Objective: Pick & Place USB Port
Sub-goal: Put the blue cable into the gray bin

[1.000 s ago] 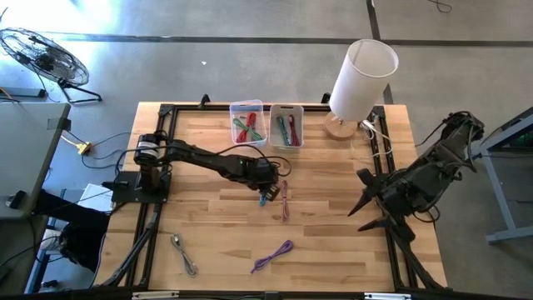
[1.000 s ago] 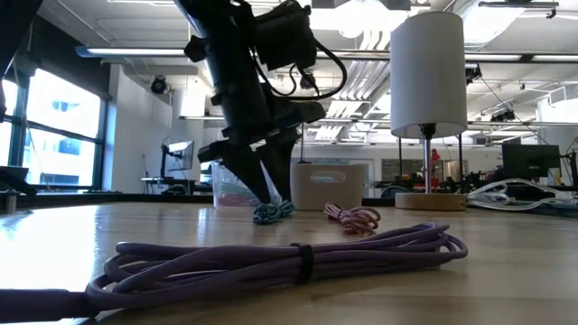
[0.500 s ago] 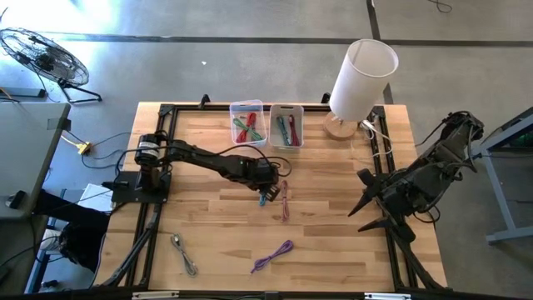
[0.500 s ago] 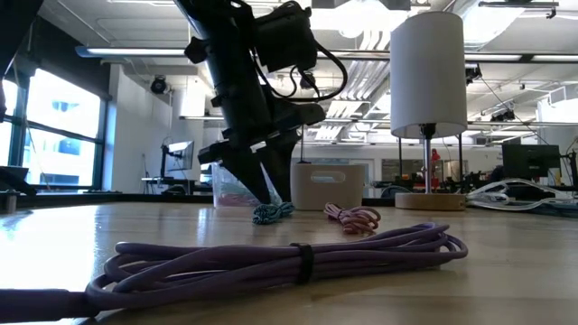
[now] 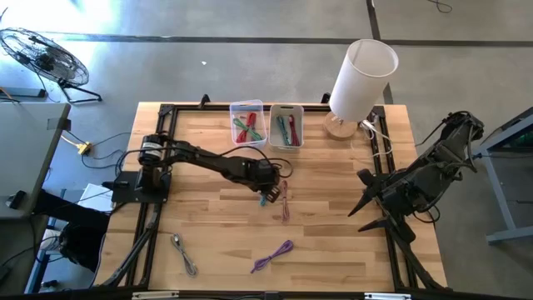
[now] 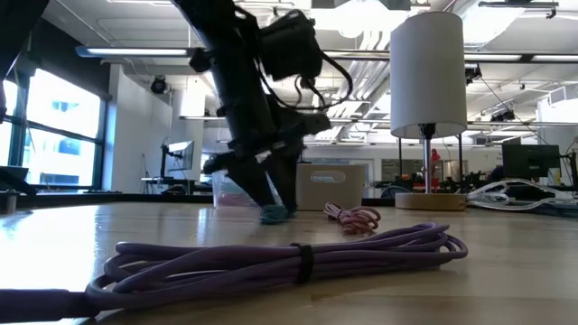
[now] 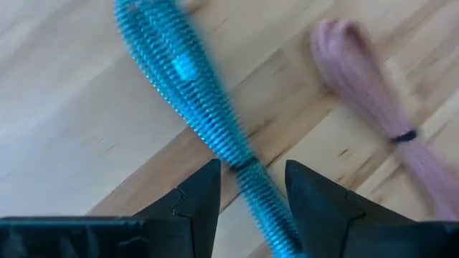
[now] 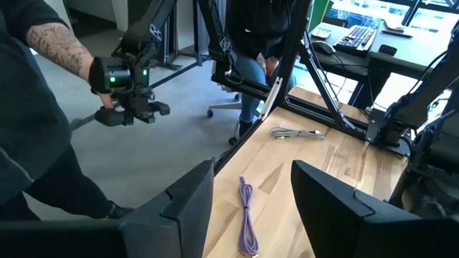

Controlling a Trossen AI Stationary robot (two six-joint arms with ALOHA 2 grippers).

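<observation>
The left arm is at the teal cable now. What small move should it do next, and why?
Probably go down a little more and close the fingers on the teal cable. In the left wrist view the left gripper has its fingers on both sides of the teal cable, which is not gripped yet and lies low at the table. The pink cable lies close beside it, so a sideways pull might drag it. The right gripper waits, open.

overhead, table-level, two wrist views

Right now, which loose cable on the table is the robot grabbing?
The teal cable. It sits between the left gripper fingers, while the pink cable lies beside it and the purple cable and grey cable lie farther off.
</observation>
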